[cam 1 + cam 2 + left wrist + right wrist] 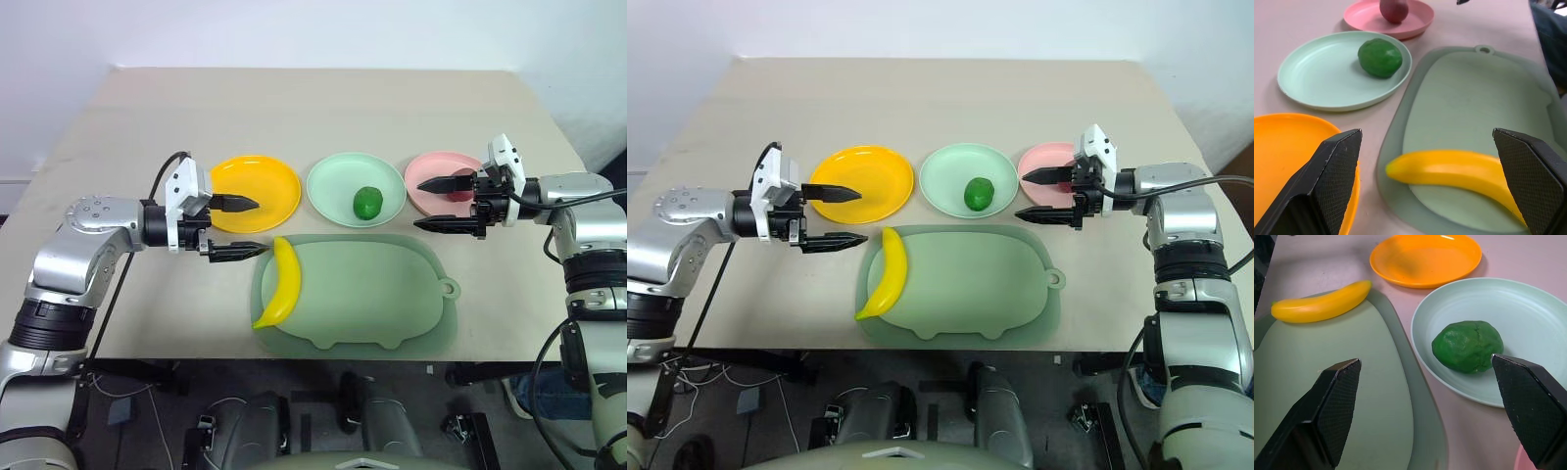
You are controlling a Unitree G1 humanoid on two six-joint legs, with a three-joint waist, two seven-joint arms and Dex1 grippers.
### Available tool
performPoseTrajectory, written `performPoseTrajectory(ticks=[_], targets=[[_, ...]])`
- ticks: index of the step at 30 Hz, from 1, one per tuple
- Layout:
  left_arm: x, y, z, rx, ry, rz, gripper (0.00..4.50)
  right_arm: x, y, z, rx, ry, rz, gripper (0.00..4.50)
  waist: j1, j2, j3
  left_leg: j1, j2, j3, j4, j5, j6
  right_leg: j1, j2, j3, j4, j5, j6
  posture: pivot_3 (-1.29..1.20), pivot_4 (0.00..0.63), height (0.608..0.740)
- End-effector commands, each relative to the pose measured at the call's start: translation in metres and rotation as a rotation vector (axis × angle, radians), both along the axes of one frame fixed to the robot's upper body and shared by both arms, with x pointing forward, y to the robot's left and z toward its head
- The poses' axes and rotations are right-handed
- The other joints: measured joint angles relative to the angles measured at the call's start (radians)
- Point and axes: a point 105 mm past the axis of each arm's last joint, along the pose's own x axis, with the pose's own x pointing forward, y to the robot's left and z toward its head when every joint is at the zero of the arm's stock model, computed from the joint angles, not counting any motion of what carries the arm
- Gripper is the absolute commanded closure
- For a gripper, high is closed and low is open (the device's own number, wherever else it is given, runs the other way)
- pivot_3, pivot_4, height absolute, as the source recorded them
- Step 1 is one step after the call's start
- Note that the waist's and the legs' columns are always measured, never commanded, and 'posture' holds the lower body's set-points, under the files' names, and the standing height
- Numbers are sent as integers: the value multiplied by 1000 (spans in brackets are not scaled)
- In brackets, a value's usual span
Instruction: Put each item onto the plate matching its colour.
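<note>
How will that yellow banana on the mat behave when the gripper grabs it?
The banana looks like smooth, glossy moulded plastic, so probably stiff, light and somewhat slippery. Its curve may make it pivot on the green mat if nudged at one end rather than roll.

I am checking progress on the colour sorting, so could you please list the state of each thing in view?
banana: lying on the pig-shaped mat, not yet plated
green fruit: on the green plate
dark red fruit: on the pink plate
yellow plate: empty
left gripper: open, empty, beside the banana's end
right gripper: open, empty, by the pink plate
</note>
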Motion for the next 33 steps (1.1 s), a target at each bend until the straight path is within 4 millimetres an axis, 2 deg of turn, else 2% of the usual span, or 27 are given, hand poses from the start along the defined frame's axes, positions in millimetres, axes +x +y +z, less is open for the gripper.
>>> performPoseTrajectory(ticks=[1,5,9,11,13,15,19,22,27,33], targets=[[-5,0,11,-24,70,-63,0,1,-2,10,14,-30,-12,30,0,0,0,0,0,0,0,0,0,0,0,0,0,0,0,0,150,740],[2,-1,0,70,21,-72,0,3,-2,12,25,-27,-19,30,0,0,0,0,0,0,0,0,0,0,0,0,0,0,0,0,150,740],[4,0,0,107,-80,-76,0,4,-1,13,28,-24,-20,30,-1,0,0,0,0,0,0,0,0,0,0,0,0,0,0,0,150,740],[-2,6,-11,194,-100,-130,0,5,0,13,28,-28,-23,30,-1,0,0,0,0,0,0,0,0,0,0,0,0,0,0,0,150,740],[1,9,-15,271,-178,-118,0,5,1,12,26,-27,-17,30,-3,0,0,0,0,0,0,0,0,0,0,0,0,0,0,0,150,740],[3,5,-12,278,-263,-141,0,5,2,12,26,-30,-18,30,-1,0,0,0,0,0,-1,0,0,0,0,0,0,0,0,0,150,740],[-8,-7,-8,285,-314,-266,0,5,2,14,23,-34,-16,30,2,0,0,0,0,1,0,0,0,0,0,0,0,0,0,0,150,740],[-4,-12,-11,322,-378,-295,0,5,4,15,31,-32,-13,30,2,0,0,0,0,0,0,0,0,0,0,0,0,0,0,0,150,740],[-8,-19,-18,355,-351,-387,0,5,5,17,33,-37,-8,30,0,0,0,0,0,1,0,0,0,0,0,0,0,0,0,0,150,740],[-11,-17,-26,436,-329,-513,0,5,4,17,35,-38,-14,30,-1,0,0,0,0,1,0,0,0,0,0,0,0,0,0,0,150,740]])
